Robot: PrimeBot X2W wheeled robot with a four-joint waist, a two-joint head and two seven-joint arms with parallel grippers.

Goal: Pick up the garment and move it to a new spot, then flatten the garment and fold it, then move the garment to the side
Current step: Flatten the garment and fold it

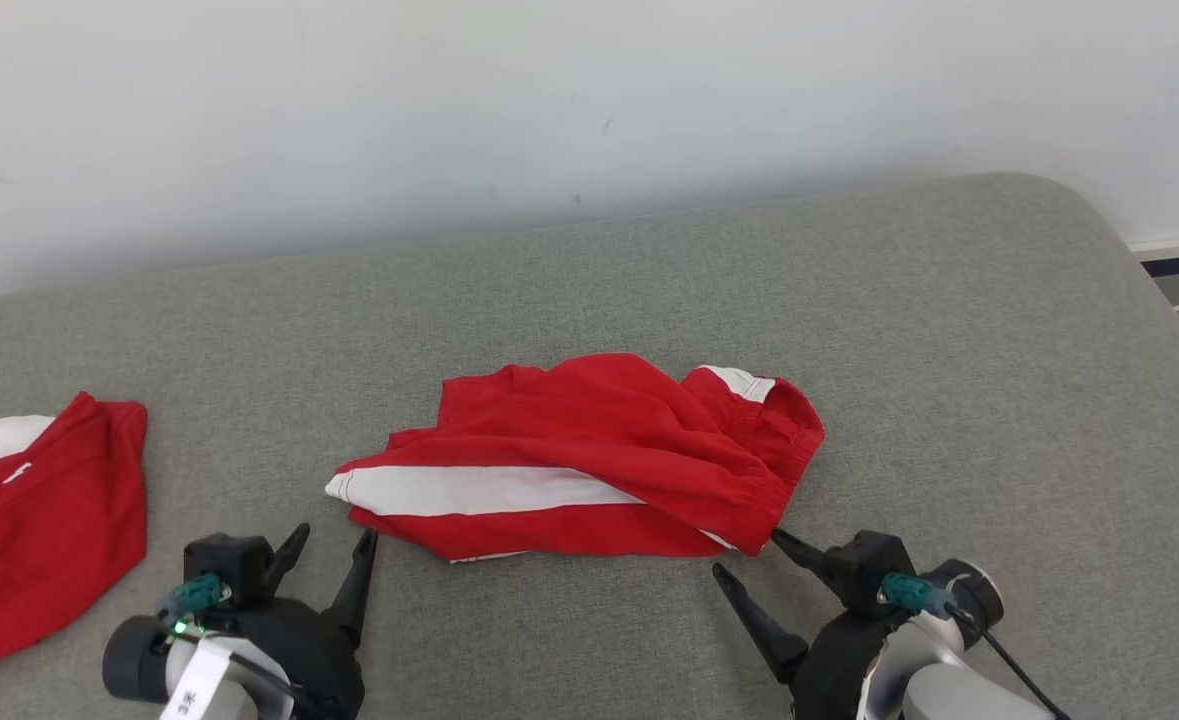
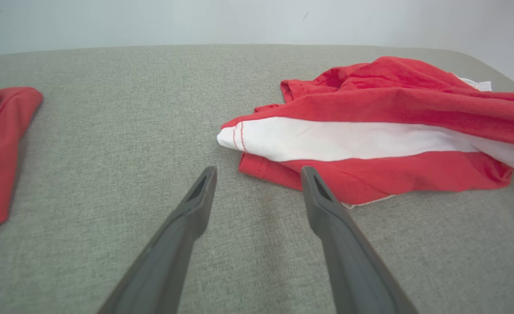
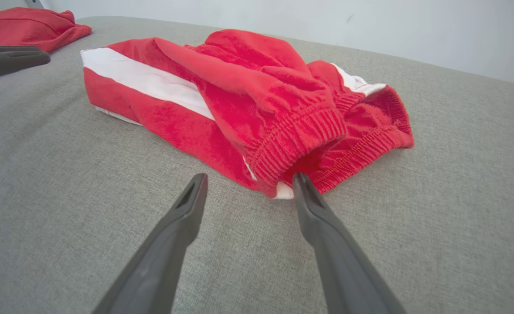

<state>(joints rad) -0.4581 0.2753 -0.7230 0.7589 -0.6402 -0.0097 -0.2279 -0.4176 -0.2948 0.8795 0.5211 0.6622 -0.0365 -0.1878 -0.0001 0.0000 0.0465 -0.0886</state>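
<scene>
Two grippers are sitting closest to the head camera, both with their fingers spread wide and holding nothing. The left gripper (image 1: 337, 532) is resting low at about 7 o'clock in the head view and the right gripper (image 1: 746, 551) at about 5 o'clock. Red shorts (image 1: 589, 450) are lying crumpled on the grey cushion (image 1: 949, 350), near the middle of it and just ahead of both grippers. From the left gripper the shorts are lying toward 1 o'clock; from the right gripper they are lying toward 11 o'clock. Their long axis is running roughly from 9 o'clock to 3 o'clock across the robot's front, so each gripper is facing one end. The leg hem (image 1: 349, 487), where the white stripe (image 1: 479, 490) is ending, is pointing to 9 o'clock and lying just beside the left gripper's inner finger. The elastic waistband (image 1: 789, 450) is pointing to 3 o'clock, its mouth gaping toward the right gripper, whose far fingertip is touching the band's near corner or all but touching it; which cannot be told. The right arm is therefore looking slightly nearer to a grasp, judging by this layout. A second red garment (image 1: 39, 520) is lying well apart at 9 o'clock.
</scene>
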